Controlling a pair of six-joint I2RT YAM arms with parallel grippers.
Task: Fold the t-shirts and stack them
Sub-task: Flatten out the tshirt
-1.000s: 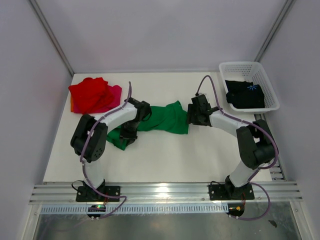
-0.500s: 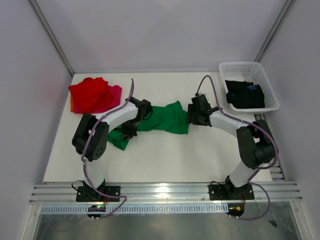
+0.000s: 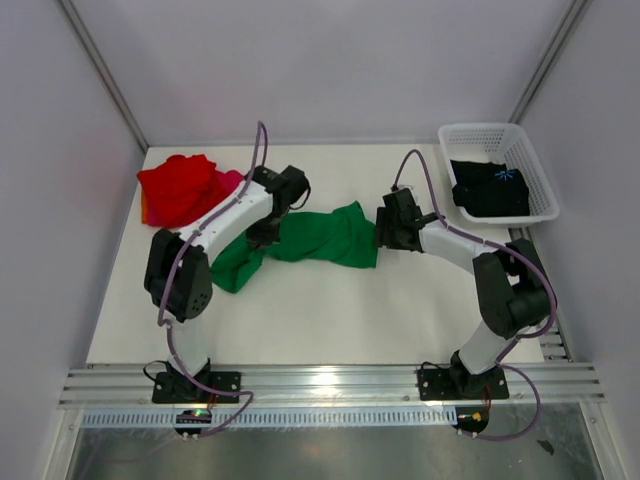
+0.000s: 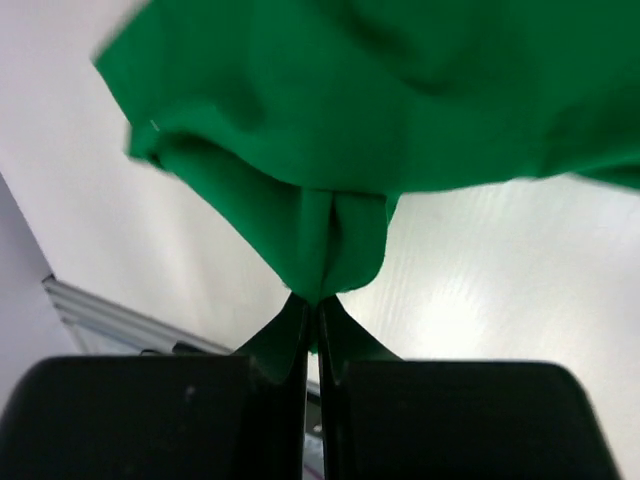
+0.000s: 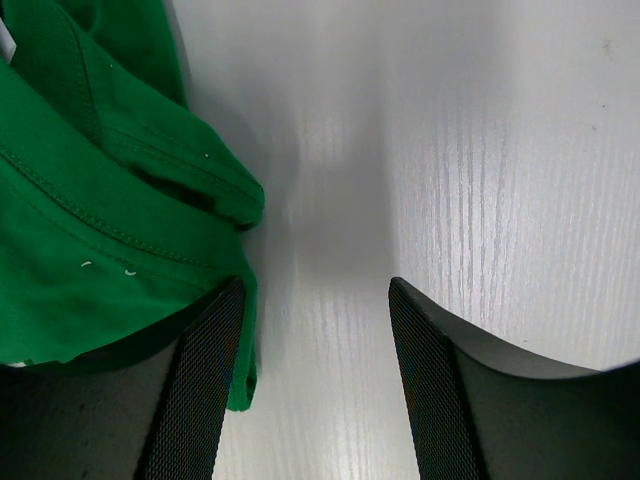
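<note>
A bright green t-shirt (image 3: 320,238) lies crumpled across the middle of the table. My left gripper (image 3: 264,236) is shut on a fold of that green t-shirt (image 4: 400,110), and the cloth hangs pinched between the black fingertips (image 4: 300,318) above the table. My right gripper (image 3: 381,238) stands open at the shirt's right end, low over the table. Its left finger (image 5: 205,370) rests on the edge of the green cloth (image 5: 90,240), and bare table shows between the fingers. A red t-shirt (image 3: 178,186) lies on a magenta-pink one (image 3: 233,182) at the back left. A black t-shirt (image 3: 488,190) lies in the basket.
The white lattice basket (image 3: 497,130) stands at the back right corner. Grey walls close in the table on three sides. An aluminium rail (image 3: 320,382) with both arm bases runs along the near edge.
My left gripper has shut on the green cloth and moved toward the back of the table, lifting that part of the shirt. The right arm has stayed put.
</note>
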